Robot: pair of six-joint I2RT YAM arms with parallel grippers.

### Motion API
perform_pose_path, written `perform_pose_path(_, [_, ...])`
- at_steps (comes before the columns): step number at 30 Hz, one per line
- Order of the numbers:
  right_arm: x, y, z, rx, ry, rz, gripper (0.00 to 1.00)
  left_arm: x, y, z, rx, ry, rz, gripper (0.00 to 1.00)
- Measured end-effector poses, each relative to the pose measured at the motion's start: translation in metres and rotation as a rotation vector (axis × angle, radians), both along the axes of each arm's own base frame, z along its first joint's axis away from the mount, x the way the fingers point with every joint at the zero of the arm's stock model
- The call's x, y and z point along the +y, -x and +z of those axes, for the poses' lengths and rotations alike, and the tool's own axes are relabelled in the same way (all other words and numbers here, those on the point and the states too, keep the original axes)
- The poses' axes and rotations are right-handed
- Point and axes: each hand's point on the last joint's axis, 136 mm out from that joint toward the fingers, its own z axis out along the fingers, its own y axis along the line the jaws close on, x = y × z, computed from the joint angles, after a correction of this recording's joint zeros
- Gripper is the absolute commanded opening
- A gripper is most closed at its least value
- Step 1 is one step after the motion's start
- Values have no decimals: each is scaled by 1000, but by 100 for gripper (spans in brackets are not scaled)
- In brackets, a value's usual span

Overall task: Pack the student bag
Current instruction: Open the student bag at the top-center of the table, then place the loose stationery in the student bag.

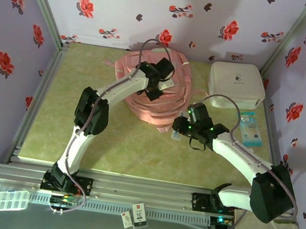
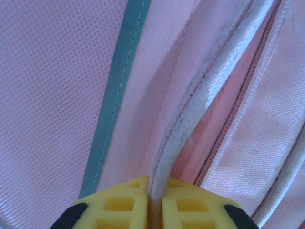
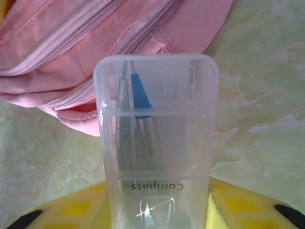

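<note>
Since the box has to go inside, what counts most is where the bag's opening lies from the right gripper.

From above, the bag lies flat at the back middle of the table, its long side running from back-left to front-right. The left gripper is right on top of it, so the left arm is nearer. The right gripper hangs just beside the bag's front-right edge. A white case sits to the bag's right, apart from it.

At the left wrist, the yellow fingers are squeezed tight on a white corded edge of the bag, next to a zip. I think this pinch is meant to pull the bag open.

At the right wrist, the right gripper is clamped on a clear box marked Compass. Its long side points straight ahead. The bag lies ahead and to the left. It is soft and pink, and the zips seen here look closed. I cannot tell if the box touches it
</note>
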Motion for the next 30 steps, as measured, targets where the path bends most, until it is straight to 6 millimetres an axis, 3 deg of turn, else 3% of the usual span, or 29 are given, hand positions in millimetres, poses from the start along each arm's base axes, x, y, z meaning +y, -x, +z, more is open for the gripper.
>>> perform_pose_path(4, [3,-5,6,-4,-24,-14,44,-2,1,14,-17,43,25,8])
perform_pose_path(13, [2,-36,39,-71,-139,-110,45,-31,15,90,-96,300,47,5])
perform_pose_path(18, [0,-55,64,-110,-232,-176,46,-46,31,100,-49,388,61,5])
perform_pose_path(23, [1,-83,85,-125,-330,-250,47,-49,34,105,-31,435,96,5])
perform_pose_path(26, [4,-98,84,-116,-384,-294,47,-50,32,107,-30,462,127,5])
perform_pose_path(30, [10,-121,68,-82,-439,-354,46,-51,27,111,-30,505,177,5])
